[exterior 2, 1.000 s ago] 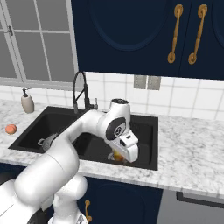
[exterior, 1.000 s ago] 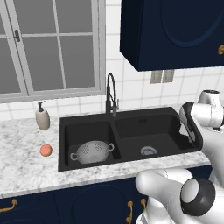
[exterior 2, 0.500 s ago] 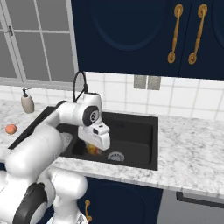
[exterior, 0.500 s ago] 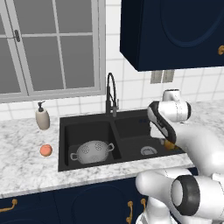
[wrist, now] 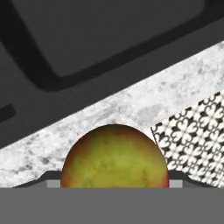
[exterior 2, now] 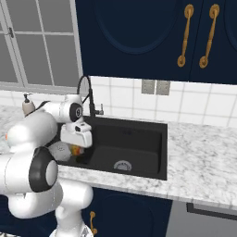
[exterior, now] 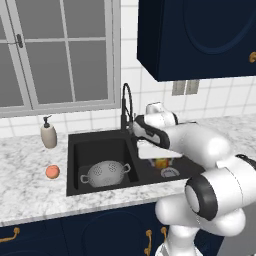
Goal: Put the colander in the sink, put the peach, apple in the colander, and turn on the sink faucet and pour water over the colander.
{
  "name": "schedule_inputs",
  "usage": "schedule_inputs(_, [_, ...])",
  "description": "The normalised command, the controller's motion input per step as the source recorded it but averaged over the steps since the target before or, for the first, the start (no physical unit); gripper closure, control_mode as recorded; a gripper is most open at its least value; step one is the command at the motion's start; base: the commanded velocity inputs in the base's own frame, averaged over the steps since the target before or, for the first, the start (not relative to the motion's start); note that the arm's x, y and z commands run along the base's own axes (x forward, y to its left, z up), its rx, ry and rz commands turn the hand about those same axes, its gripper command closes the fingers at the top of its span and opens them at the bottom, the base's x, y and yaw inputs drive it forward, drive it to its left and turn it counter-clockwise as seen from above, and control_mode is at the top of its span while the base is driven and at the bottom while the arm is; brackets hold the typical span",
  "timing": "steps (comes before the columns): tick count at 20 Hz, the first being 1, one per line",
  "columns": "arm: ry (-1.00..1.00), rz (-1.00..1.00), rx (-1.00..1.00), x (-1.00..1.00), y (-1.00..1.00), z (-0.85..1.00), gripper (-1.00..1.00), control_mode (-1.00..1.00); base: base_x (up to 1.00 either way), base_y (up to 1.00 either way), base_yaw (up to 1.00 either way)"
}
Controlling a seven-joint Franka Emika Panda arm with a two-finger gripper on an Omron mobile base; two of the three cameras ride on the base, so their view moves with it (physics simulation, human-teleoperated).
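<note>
jaws: clamped on the apple [wrist: 114,156]
colander [exterior: 105,173]: in sink [exterior: 75,150], beside jaws
peach [exterior: 52,172]: on bench [exterior: 30,200], left of colander

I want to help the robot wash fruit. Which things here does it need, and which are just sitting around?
Needed:
colander, sitting in the sink
apple, held in the gripper
peach, on the counter
sink faucet

Just sitting around:
soap dispenser
window
wall outlet
</note>
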Motion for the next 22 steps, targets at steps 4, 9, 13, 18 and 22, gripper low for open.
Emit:
schedule_inputs(4, [0.07, 0.14, 0.01, 0.11, 1.00, -0.35, 1.00, -1.00, 0.00, 0.00, 0.00])
schedule_inputs(9, [0.06, 0.12, 0.03, 0.02, 1.00, -0.26, 1.00, -1.00, 0.00, 0.00, 0.00])
schedule_inputs(13, [0.00, 0.01, 0.02, 0.01, 0.86, -0.21, 1.00, -1.00, 0.00, 0.00, 0.00])
schedule_inputs(18, [0.00, 0.00, 0.01, 0.07, 0.64, -0.28, 1.00, -1.00, 0.00, 0.00, 0.00])
schedule_inputs(22, [-0.09, 0.00, 0.00, 0.41, 0.26, -0.20, 1.00, -1.00, 0.00, 0.00, 0.00])
